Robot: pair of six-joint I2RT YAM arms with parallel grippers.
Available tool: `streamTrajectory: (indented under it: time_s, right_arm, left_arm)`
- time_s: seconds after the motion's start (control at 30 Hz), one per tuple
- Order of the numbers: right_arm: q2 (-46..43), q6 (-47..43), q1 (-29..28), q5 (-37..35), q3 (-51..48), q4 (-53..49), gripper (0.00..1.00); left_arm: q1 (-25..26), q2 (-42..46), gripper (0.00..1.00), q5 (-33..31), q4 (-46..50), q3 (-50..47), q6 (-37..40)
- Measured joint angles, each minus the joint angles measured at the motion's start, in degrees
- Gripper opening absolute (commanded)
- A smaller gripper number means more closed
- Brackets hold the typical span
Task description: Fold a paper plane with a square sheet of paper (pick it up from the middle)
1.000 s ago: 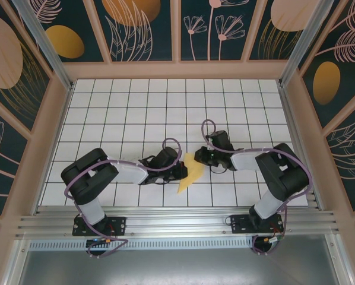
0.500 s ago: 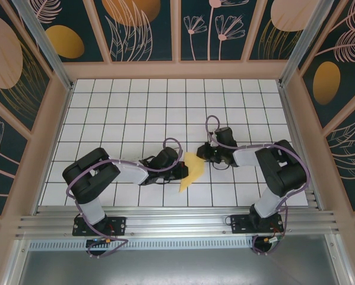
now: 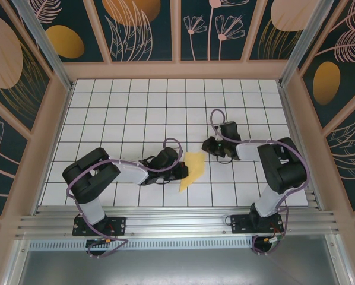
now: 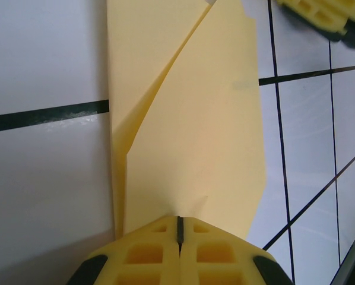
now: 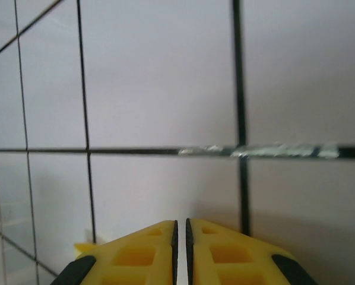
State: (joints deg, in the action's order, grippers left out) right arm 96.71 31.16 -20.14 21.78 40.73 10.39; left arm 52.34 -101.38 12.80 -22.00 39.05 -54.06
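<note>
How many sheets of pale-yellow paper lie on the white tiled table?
1. The folded pale-yellow paper sheet lies at the table's near middle, at the left gripper's tips. The arms could hide another, but this seems unlikely.

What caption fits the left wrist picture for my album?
Shut yellow jaws meet a folded yellow paper on the white grid table.

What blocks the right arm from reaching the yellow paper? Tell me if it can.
Probably yes. The right gripper sits just past the paper, with bare tiles between them. The left gripper pinches the paper's left edge, leaving the right side free.
</note>
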Motion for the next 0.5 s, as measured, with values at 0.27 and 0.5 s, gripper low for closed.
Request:
streamTrajectory:
  time_s: [0.27,0.5]
  right_arm:
    - [-9.6,-2.36,0.79,0.22,0.7,-3.8,0.21]
    - [-20.26,0.48,-1.66,1.9,-8.92,-3.37,0.27]
  left_arm:
    - [0.07,0.09,0.02,0.13,2.4,1.36,0.66]
    - [0.07,1.53,0.07,0.39,6.71,2.19,1.27]
